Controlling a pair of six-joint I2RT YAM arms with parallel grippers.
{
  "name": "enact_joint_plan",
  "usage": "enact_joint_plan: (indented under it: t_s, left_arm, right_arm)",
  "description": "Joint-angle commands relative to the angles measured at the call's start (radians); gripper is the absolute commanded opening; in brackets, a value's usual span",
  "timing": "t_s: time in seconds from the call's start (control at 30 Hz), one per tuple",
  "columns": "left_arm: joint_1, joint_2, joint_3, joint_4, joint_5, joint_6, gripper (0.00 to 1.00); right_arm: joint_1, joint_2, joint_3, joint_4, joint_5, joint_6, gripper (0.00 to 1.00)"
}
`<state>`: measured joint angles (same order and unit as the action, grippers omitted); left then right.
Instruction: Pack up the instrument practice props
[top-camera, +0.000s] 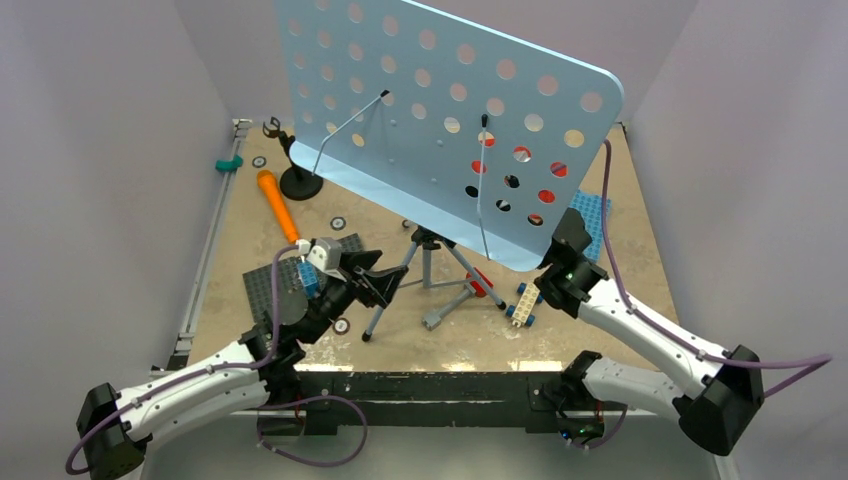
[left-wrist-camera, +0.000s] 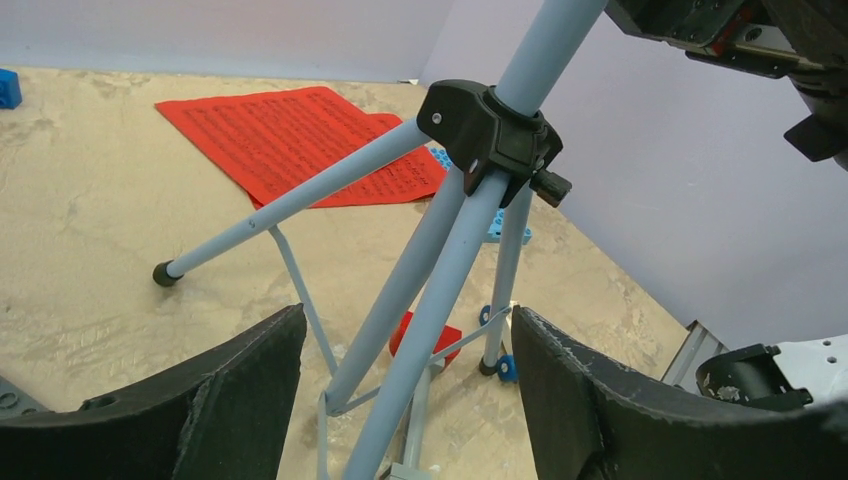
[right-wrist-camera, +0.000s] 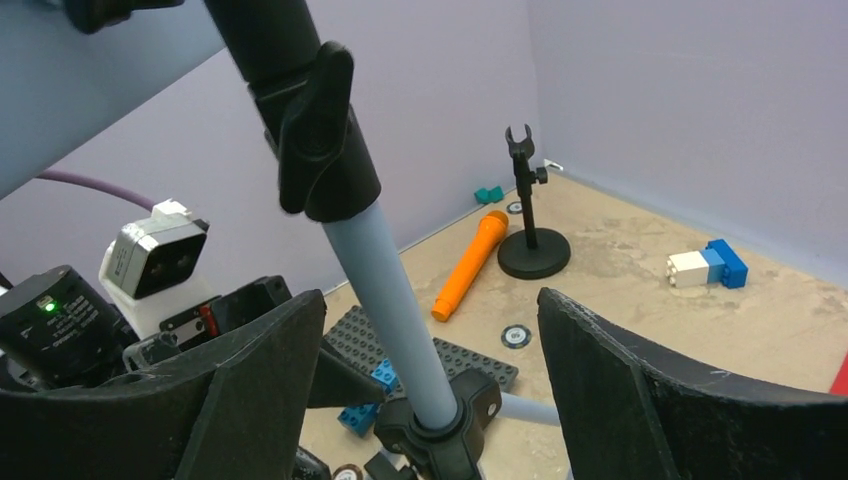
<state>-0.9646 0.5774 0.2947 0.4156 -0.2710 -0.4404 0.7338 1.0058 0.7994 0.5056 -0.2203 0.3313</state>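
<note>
**Step in hand (our judgement):** securing the pale-blue perforated music stand on its grey tripod (top-camera: 430, 270) so it can be folded and packed. It stands just toward 6 o'clock of the middle of the table (top-camera: 235, 240).

**How to do it well:**
- The left pincer (left-wrist-camera: 400, 400) should close low, on the tripod legs beneath the black plastic hub (left-wrist-camera: 490, 130).
- The right pincer (right-wrist-camera: 430, 400) should close squarely on the grey pole (right-wrist-camera: 385, 290) below the black clamp knob (right-wrist-camera: 315, 130).
- The broad panel (top-camera: 440, 110) looks top-heavy, so both grips should seat before any tilt.

**Pose:**
- The left arm reaches in from 7 o'clock to the tripod's 9 o'clock. Its pincer is released, jaws wide, with the legs between them and apparently touching neither.
- The right arm reaches from 5 o'clock to the stand's 3 o'clock, under the panel's edge. Its pincer is likewise released, with the pole between its jaws and apart from both.

**Farther off:**
- The red sheet-music pages (left-wrist-camera: 290, 140) lie flat beyond the tripod, toward 1 o'clock.
- The orange toy microphone (top-camera: 278, 205) lies at 10 o'clock.
- The small black round-based mic stand (top-camera: 298, 170) is upright at 11 o'clock, near the microphone.
- None of these is packed yet.
</note>
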Motion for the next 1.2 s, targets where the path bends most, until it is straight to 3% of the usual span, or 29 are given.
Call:
enact_joint_plan:
  t_s: [0.0,0.37,0.53,0.63,0.7,0.77,0.87,1.17]
  left_arm:
    - [-0.005,-0.019,-0.023,-0.023,-0.019,-0.044,0.78]
    - [-0.005,-0.072,-0.045,-0.067,-0.016,-0.056,0.74]
    - [-0.005,-0.068,-0.053,-0.067,-0.005,-0.061,0.73]
    - [-0.005,-0.076,-0.055,-0.071,-0.008,-0.060,0.72]
    - [-0.005,-0.084,-0.055,-0.078,-0.012,-0.059,0.72]
    - [-0.005,-0.100,-0.056,-0.088,-0.019,-0.056,0.72]
    - [-0.005,-0.116,-0.055,-0.099,-0.040,-0.050,0.72]
    - [-0.004,-0.143,-0.052,-0.087,-0.113,0.026,0.82]
  right_arm:
    - [-0.002,0.045,0.102,0.020,-0.034,-0.023,0.80]
    - [-0.002,0.131,0.186,-0.008,-0.106,-0.018,0.68]
    - [-0.002,0.166,0.220,-0.046,-0.151,-0.016,0.57]
    - [-0.003,0.178,0.229,-0.052,-0.174,-0.003,0.45]
    - [-0.002,0.181,0.233,-0.056,-0.177,0.003,0.31]
    - [-0.002,0.179,0.234,-0.056,-0.174,0.003,0.01]
    - [-0.003,0.174,0.242,-0.077,-0.137,0.001,0.00]
    - [-0.002,0.160,0.255,-0.032,-0.233,-0.114,0.00]
